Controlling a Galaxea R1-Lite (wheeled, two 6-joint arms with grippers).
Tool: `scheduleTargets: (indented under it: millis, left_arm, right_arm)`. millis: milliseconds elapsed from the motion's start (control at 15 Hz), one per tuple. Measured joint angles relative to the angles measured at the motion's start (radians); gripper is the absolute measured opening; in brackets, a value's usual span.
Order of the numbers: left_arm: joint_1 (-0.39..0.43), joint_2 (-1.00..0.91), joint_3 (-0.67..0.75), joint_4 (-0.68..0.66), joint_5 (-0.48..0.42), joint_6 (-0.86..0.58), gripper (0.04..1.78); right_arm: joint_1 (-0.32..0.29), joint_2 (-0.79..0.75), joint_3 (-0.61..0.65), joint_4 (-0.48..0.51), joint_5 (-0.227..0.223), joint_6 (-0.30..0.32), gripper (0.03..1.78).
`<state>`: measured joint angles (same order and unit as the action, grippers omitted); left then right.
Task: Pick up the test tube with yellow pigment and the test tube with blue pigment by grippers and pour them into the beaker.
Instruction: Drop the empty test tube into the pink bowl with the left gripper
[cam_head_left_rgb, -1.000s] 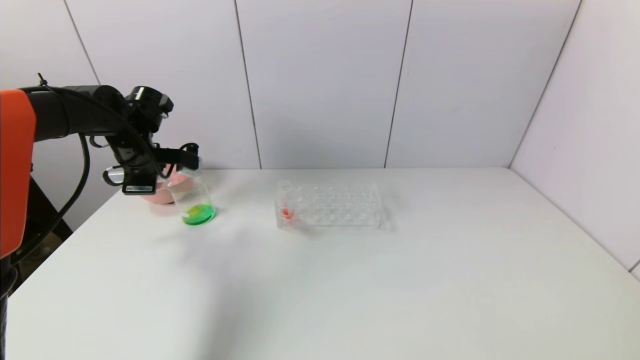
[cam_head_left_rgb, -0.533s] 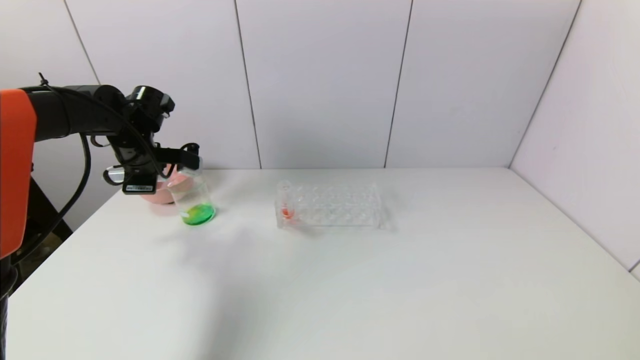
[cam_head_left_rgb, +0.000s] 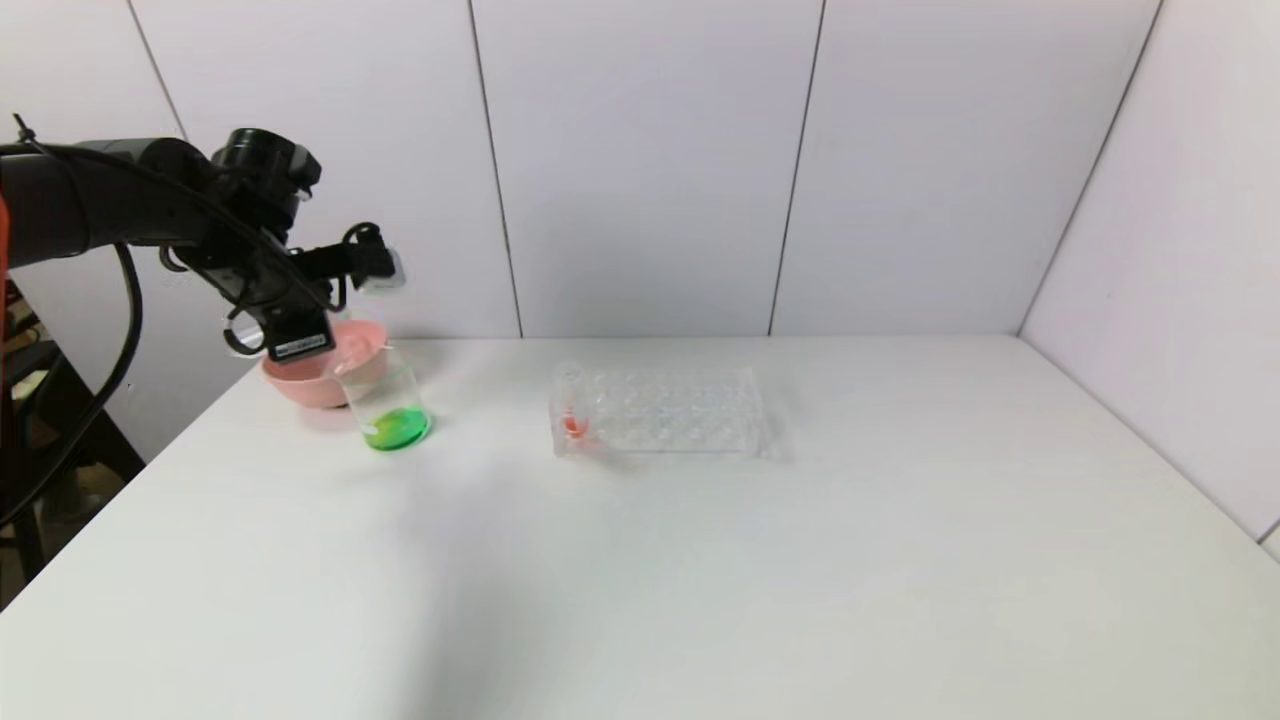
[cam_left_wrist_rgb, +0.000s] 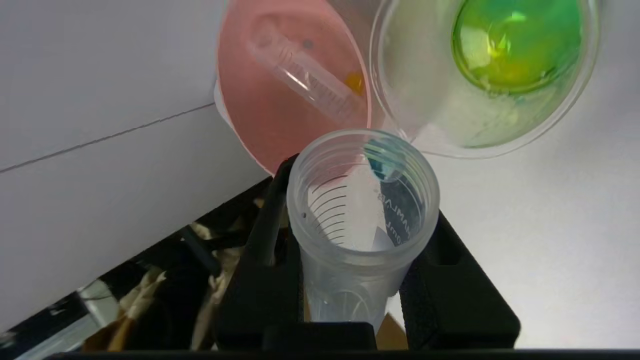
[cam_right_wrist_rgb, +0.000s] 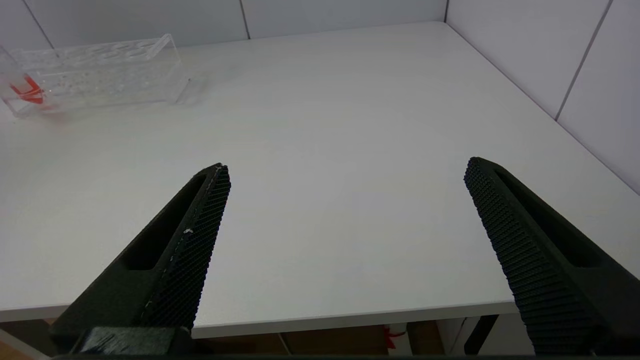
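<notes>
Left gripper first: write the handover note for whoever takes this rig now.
Left gripper: shut on the test tube with blue pigment, raised above the pink bowl; only a blue trace remains inside.
Right gripper: open, idle above the table's near edge.
Beaker: beside the bowl, holding green liquid.
Test tube with yellow pigment: lying in the bowl.
Red-tipped tube: in the rack.
Done: apparently both pours.
Left: set the blue tube down.

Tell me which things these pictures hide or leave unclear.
- Left claw: its fingertips are hidden behind the tube it grips, in the left wrist view.
- Right claw: outside the head view; it shows only in its own wrist view, open.
- Rack: its holes are too faint to count in the head view.
</notes>
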<state>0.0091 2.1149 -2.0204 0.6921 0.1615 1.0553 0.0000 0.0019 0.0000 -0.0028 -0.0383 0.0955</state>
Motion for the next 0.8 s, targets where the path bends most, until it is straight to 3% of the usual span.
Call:
scheduleTargets:
  millis: [267,467,667,800]
  left_arm:
    - [0.093,-0.025,0.007,-0.107,-0.314,-0.292,0.53]
    - [0.179,-0.018,0.026,-0.272,-0.507,-0.473,0.53]
    - [0.233,0.014,0.043,-0.421,-0.592,-0.589,0.53]
    - [0.242,0.036,0.052,-0.484,-0.6,-0.686,0.53]
  right_arm:
    - [0.0,0.0,0.0,0.0,0.0,0.0,1.71]
    - [0.0,0.0,0.0,0.0,0.0,0.0,1.71]
    - [0.0,0.0,0.0,0.0,0.0,0.0,1.71]
    - [0.0,0.0,0.0,0.0,0.0,0.001,1.71]
